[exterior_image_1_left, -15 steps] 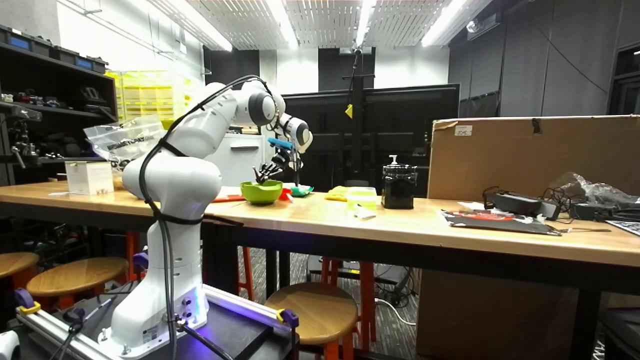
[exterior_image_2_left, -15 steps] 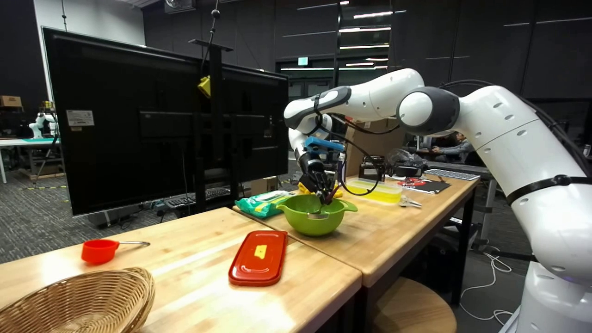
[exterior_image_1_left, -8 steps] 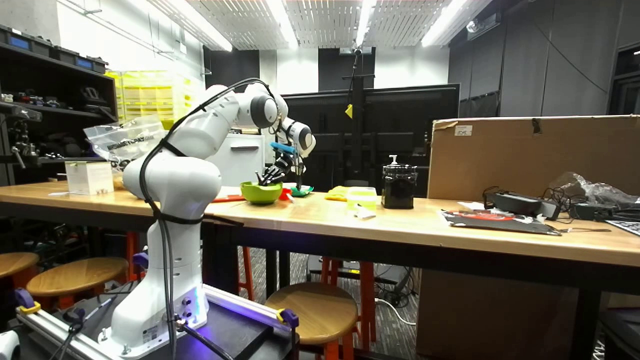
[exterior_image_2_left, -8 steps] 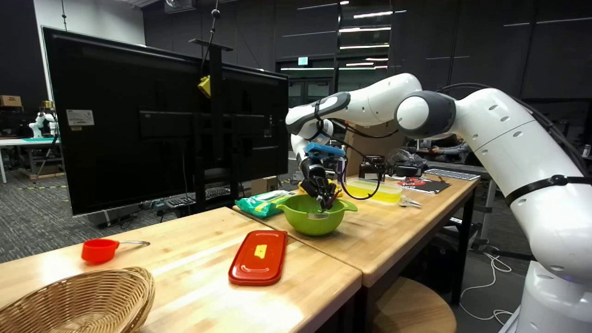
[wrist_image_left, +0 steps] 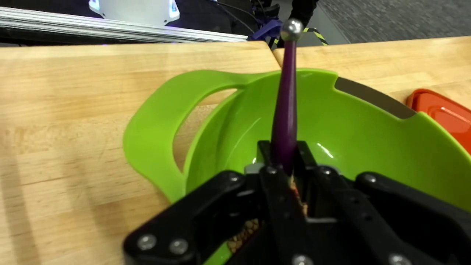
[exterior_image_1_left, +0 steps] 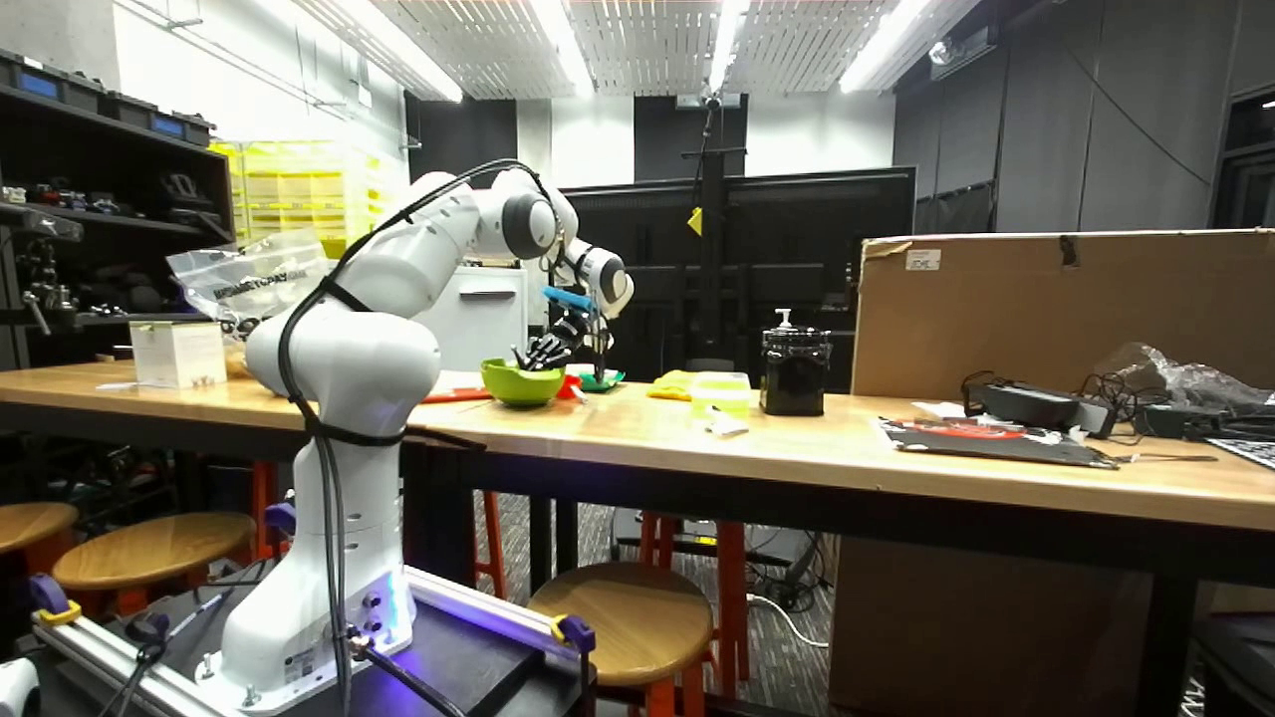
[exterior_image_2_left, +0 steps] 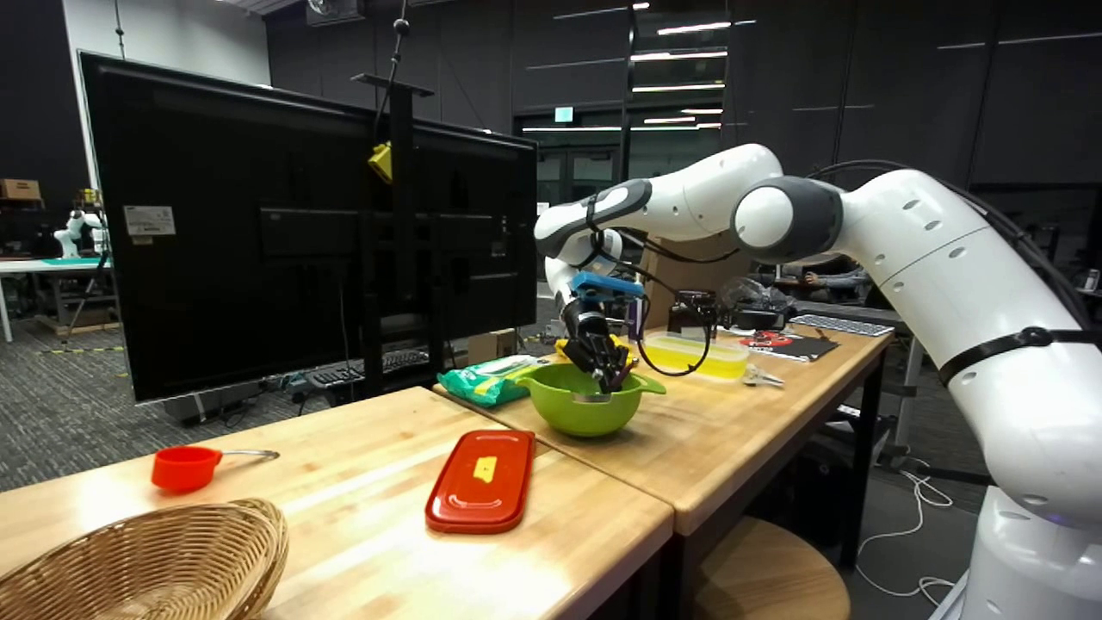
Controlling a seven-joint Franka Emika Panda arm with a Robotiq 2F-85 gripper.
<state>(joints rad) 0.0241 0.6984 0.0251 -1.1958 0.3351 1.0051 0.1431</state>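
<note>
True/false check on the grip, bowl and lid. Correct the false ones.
1. The gripper is shut on a purple handle. True.
2. A green packet lies beside the green bowl. True.
3. The bowl is empty. False: tan bits show in it.
4. The handle ends in a hook. False: it ends in a silvery ball.
5. A yellow patch shows on the red lid. True.
6. The lid lies in a basket. False: it lies on the table.

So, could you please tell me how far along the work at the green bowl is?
Done: small brown pieces lie in the green bowl. In hand: the gripper holds a purple handle at its mouth; the handle's lower end is hidden. Left, probably: letting go, since the jaws are closed on it.
</note>
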